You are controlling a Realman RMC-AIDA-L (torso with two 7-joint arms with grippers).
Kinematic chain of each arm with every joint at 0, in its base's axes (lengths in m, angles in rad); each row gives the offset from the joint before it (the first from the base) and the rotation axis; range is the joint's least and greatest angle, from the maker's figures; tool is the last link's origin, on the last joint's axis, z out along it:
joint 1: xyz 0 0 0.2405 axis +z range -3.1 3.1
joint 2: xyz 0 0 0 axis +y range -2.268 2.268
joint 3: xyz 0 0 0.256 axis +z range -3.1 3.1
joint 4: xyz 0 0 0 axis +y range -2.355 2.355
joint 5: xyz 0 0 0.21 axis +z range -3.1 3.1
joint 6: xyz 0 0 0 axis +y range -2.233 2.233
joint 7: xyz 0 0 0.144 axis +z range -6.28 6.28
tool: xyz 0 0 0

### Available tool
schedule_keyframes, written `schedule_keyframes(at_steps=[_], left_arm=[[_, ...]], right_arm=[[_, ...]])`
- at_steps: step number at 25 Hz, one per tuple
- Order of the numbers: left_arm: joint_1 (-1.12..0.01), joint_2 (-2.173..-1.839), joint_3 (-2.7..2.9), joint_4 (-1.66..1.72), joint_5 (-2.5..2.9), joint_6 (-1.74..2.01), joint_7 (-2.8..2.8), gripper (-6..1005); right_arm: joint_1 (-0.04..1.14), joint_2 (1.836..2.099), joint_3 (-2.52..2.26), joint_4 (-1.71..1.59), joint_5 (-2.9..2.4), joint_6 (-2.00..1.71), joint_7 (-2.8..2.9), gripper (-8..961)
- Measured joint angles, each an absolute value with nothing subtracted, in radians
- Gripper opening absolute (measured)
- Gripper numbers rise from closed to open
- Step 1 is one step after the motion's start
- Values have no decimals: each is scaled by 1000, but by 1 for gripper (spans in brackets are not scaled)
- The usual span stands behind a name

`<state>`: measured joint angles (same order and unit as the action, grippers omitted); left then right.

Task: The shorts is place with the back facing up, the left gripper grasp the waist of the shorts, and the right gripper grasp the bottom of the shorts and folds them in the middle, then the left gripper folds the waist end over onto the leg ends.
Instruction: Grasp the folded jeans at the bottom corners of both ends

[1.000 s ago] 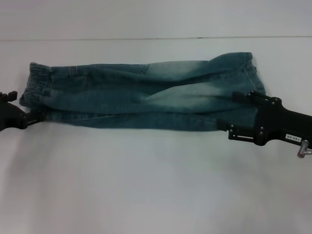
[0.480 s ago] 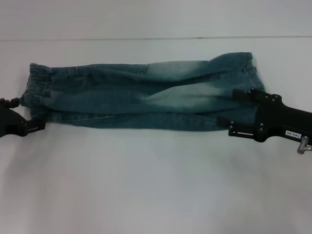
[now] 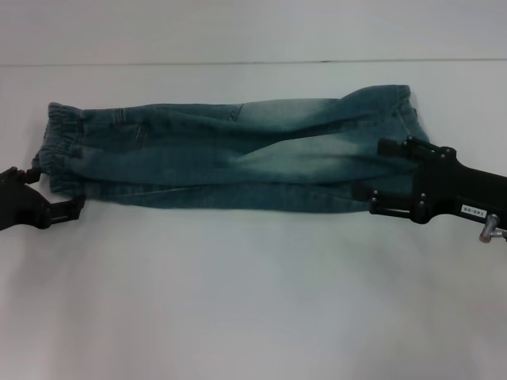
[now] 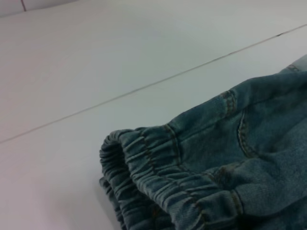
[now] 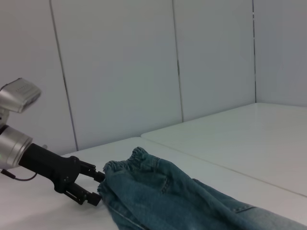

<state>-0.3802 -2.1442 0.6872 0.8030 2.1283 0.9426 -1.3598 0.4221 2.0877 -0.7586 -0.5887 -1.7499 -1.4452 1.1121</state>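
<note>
The blue denim shorts (image 3: 230, 158) lie folded lengthwise across the white table (image 3: 253, 301). Their elastic waist (image 3: 59, 142) is at the left and the leg ends (image 3: 392, 119) at the right. My left gripper (image 3: 55, 190) sits at the waist's near corner, open, with a finger on either side of the hem. The left wrist view shows the gathered waistband (image 4: 158, 182) close up. My right gripper (image 3: 380, 178) is open at the leg ends, its fingers spread wide above the denim. In the right wrist view, the left gripper (image 5: 95, 188) straddles the waist edge of the shorts (image 5: 163, 196).
A seam line (image 3: 253, 62) crosses the table behind the shorts. White wall panels (image 5: 120, 72) stand beyond the table. Bare white table surface stretches in front of the shorts.
My left gripper has slid nearer to me and slightly right along the waist corner. The right gripper has shifted a little farther away over the leg ends. The shorts have barely moved.
</note>
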Motion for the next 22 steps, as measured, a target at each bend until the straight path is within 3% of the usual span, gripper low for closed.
schedule_keyframes(at_steps=[13, 18, 21, 22], left_arm=[[-403, -2141, 691, 777, 2129, 936, -1345, 849], [-410, -2140, 695, 773, 2140, 942, -1345, 656], [-412, -2140, 696, 773, 2148, 943, -1346, 417], [-412, -2140, 696, 773, 2150, 941, -1347, 378]], right_arm=[[423, 2085, -756, -594, -1750, -1451, 1127, 941], [422, 2085, -755, -594, -1750, -1447, 1127, 941], [422, 2085, -753, -594, -1750, -1447, 1127, 941], [422, 2085, -753, -594, -1750, -1447, 1127, 941]])
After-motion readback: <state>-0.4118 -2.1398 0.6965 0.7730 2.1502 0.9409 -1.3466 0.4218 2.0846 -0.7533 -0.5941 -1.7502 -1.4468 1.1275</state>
